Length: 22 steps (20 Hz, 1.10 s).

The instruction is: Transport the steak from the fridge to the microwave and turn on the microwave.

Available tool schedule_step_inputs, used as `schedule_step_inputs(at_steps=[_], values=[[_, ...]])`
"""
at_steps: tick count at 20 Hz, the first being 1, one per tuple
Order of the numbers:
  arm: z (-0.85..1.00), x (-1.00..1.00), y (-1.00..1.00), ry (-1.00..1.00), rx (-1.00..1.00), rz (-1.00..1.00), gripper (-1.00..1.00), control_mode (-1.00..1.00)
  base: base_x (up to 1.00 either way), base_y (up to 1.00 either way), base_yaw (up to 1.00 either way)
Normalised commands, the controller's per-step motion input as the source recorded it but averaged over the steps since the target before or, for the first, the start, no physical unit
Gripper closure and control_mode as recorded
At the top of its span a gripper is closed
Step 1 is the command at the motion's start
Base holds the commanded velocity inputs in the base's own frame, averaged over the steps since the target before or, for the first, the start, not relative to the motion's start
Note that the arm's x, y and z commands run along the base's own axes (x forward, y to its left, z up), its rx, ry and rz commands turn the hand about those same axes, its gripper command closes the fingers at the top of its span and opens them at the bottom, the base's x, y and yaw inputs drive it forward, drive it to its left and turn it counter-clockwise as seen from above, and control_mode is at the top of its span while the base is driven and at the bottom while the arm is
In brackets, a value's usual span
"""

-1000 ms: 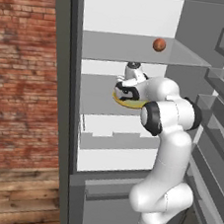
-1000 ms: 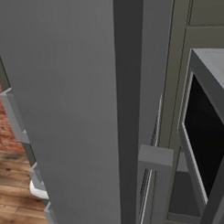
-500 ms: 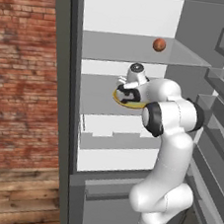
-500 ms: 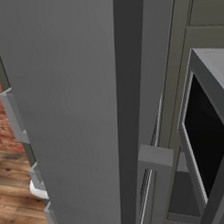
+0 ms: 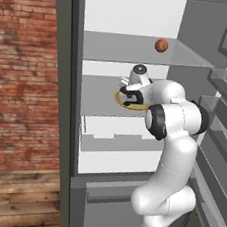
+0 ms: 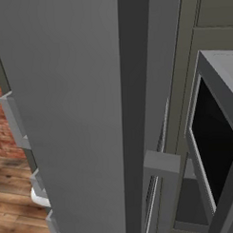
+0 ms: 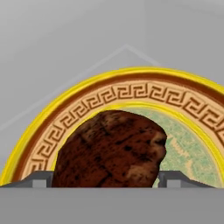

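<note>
**Gripper down over the one steak on its plate in the fridge**

Taking the fridge (image 5: 61,104) as the landmark and reading leftward to rightward in the left base view: a red brick wall (image 5: 20,69) stands to its left, above a wood floor (image 5: 13,204). Inside the open fridge there are two flat shelves and one pale drawer (image 5: 114,141) below them. One round orange-brown ball (image 5: 161,45) sits on the upper shelf, toward its right. One yellow-rimmed plate (image 5: 121,101) lies on the lower shelf, near the middle. To the right of the fridge interior the door racks (image 5: 223,99) step downward.

One white arm rises from the lower right, bends at a dark elbow level with the drawer, and reaches left into the lower shelf space, its gripper (image 5: 131,98) pointing down onto the plate.

In the hand view, one steak (image 7: 111,151) lies on the plate (image 7: 131,94), inside its key-pattern band, and sits between the two grey fingertips (image 7: 39,179), one at each side of it. Whether the jaws press the meat or merely flank it cannot be told.

In the right base view, the fridge's grey side (image 6: 65,106) stands left of the one microwave (image 6: 217,143), whose dark window faces out.
</note>
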Motion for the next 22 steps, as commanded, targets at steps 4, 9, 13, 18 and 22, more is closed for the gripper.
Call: schedule_step_inputs(at_steps=[4,9,13,18,22], values=[[0.11,-0.08,0.00,-0.06,0.00,0.00,1.00,-1.00,0.00,0.00,0.00],[0.03,-0.20,0.00,-0.07,0.00,0.00,1.00,-1.00,0.00,0.00,0.00],[0.03,-0.22,0.01,-0.05,0.00,0.01,1.00,-1.00,0.00,0.00,0.00],[0.17,-0.29,0.00,-0.01,0.00,0.00,1.00,-1.00,0.00,0.00,0.00],[0.16,-0.38,0.00,-0.01,0.00,0.00,1.00,-1.00,0.00,0.00,0.00]])
